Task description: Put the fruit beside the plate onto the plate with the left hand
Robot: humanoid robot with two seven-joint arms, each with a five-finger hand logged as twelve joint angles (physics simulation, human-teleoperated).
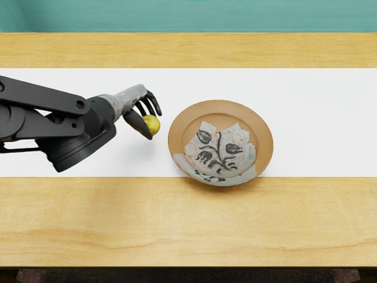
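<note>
**Q:** Where is the fruit?
**A:** The small yellow-green fruit (152, 124) is just left of the plate (262, 138), close to its rim but apart from it. It is over the white strip (318, 118) that runs left to right across the wooden bench (188, 224).

**Q:** How does the hand stand?
**A:** The left hand (140, 112) comes in from the left on a dark arm (53, 127). Its fingers (152, 105) are curled narrowly about the fruit. Several arch over the fruit's far side and one lies against its near-left side. Whether the fruit rests on the strip or is raised off it cannot be told.

**Q:** What lies between the fruit and the plate, and what is around them?
**A:** A short stretch of white strip separates the two. The first thing to the fruit's right is the plate's brown rim. Inside the rim is a pale centre with a dark floral design (219, 150). The plate's near edge reaches the border between strip and wood. A teal wall (188, 15) stands beyond the bench's far edge.
</note>
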